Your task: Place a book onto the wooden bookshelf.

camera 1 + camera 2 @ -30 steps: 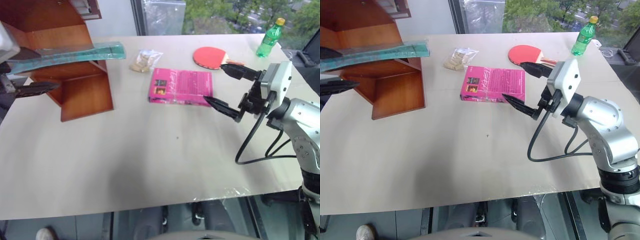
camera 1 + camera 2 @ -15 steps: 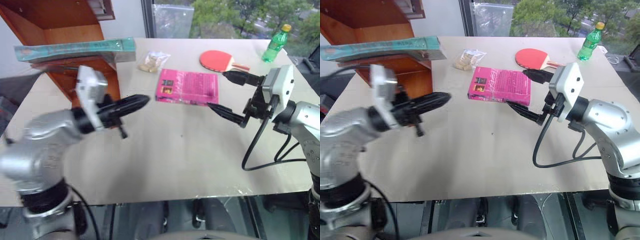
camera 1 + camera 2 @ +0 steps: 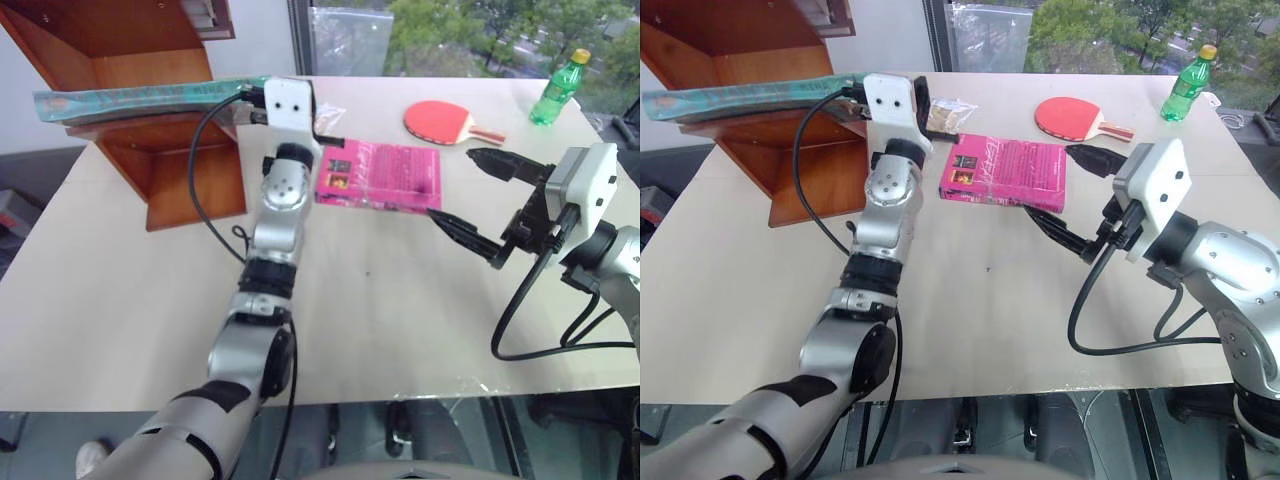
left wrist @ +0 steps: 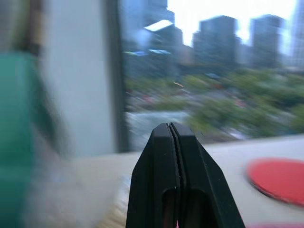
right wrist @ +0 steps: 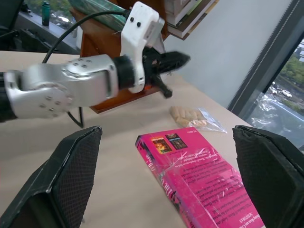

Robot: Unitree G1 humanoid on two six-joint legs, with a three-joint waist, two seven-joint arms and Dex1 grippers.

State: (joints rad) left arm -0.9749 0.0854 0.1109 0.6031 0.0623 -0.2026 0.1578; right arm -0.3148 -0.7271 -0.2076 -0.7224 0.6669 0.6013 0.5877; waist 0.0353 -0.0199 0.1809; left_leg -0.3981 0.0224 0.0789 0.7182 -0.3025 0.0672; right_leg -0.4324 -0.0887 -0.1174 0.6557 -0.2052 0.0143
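Left eye view: book on shelf, both claws empty.
The teal-green book point(image 3: 140, 96) lies flat on a board of the wooden bookshelf point(image 3: 170, 150) at the table's point(image 3: 100, 300) far left corner. The left gripper point(image 5: 173, 60) (fingers pressed shut, holding nothing) hovers just beside the book's right end. The right gripper point(image 3: 470, 195), jaws spread wide, stands well apart from the book, near the pink book point(image 3: 380, 175).

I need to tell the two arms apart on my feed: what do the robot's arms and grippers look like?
Both arms are silver-grey metal with rounded joint housings and black bands, a black cable looping along each. Each wrist carries a white boxy camera block. The left gripper and right gripper each have two black tapered fingers; the right's finger pads look finely textured.
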